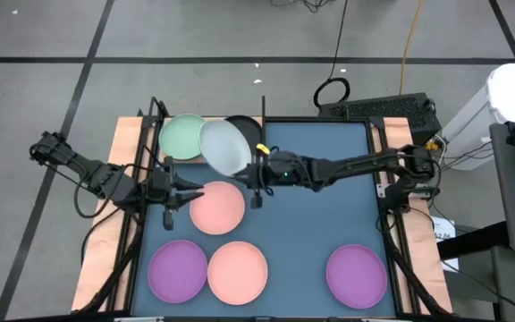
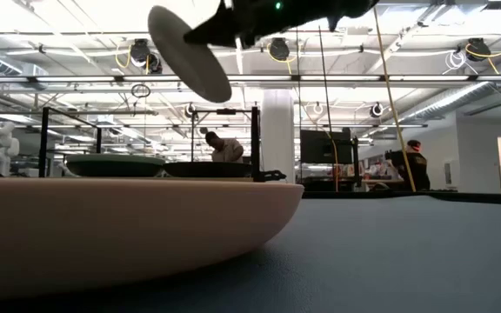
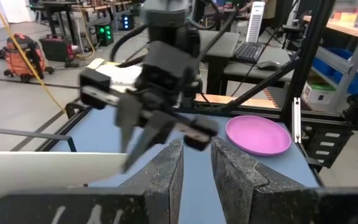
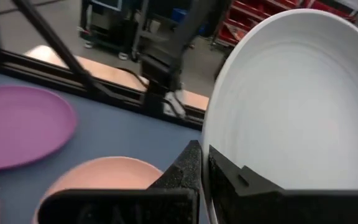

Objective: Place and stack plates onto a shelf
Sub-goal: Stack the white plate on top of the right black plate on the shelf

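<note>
Above the shelf (image 1: 146, 134) at the tabletop's far left corner, the right hand (image 1: 256, 170) pinches the tilted pale blue-white plate (image 1: 223, 147) by its rim, so it may slip or knock the green plate (image 1: 181, 136), while the left hand (image 1: 179, 191) waits narrow and empty.

Two dark jointed arms, black cables looped along the left arm (image 1: 79, 170), a green light lit on the right arm (image 1: 329, 168), rough-textured black fingers (image 3: 166, 171)

1. Legible text, labels, brand marks, numbers or signs: none in any view.
2. Plates (image 1: 217, 207), mat (image 1: 316, 224) and arms: unmarked surfaces, no printing visible.
3. Keyboard (image 1: 378, 109) and background room equipment: any markings too small or blurred to read.
</note>
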You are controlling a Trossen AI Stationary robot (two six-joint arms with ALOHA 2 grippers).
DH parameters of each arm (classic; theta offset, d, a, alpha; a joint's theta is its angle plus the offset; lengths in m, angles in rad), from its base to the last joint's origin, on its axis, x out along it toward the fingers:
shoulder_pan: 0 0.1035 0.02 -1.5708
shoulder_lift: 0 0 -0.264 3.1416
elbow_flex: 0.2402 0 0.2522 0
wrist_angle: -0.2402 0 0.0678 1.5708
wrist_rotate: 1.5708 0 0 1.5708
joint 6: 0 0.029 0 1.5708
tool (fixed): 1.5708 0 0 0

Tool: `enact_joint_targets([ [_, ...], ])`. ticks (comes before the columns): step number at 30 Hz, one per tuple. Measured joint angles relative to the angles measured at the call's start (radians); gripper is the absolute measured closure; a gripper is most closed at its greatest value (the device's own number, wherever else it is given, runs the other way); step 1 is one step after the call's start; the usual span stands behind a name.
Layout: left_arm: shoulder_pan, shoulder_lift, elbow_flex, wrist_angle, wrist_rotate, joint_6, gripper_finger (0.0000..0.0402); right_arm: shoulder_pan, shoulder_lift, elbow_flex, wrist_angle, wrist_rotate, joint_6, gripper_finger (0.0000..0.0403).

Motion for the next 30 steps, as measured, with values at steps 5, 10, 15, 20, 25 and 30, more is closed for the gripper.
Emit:
enact_joint_targets([
  [5, 0.0, 0.0, 0.0, 0.0, 0.0, 0.0, 0.0314, -0.066, 0.021, 0.0, 0.002, 0.0, 0.014, 0.0401],
  [10, 0.0, 0.0, 0.0, 0.0, 0.0, 0.001, 0.0314, -0.107, 0.047, 0.0, -0.011, 0.0, 0.021, 0.0401],
  [15, 0.0, 0.002, 0.0, 0.002, 0.0, 0.003, 0.0314, -0.136, 0.083, 0.0, -0.019, -0.003, 0.019, 0.0401],
  [20, 0.0, 0.002, 0.0, 0.004, 0.0, 0.01, 0.0314, -0.16, 0.112, 0.0, -0.037, 0.003, -0.009, 0.0401],
  [25, 0.0, 0.007, 0.001, 0.006, 0.0, 0.019, 0.0314, -0.173, 0.132, 0.0, -0.036, 0.003, -0.046, 0.0401],
  [30, 0.0, 0.015, 0.001, 0.004, 0.0, 0.019, 0.0314, -0.177, 0.163, 0.0, -0.027, 0.006, -0.084, 0.0401],
])
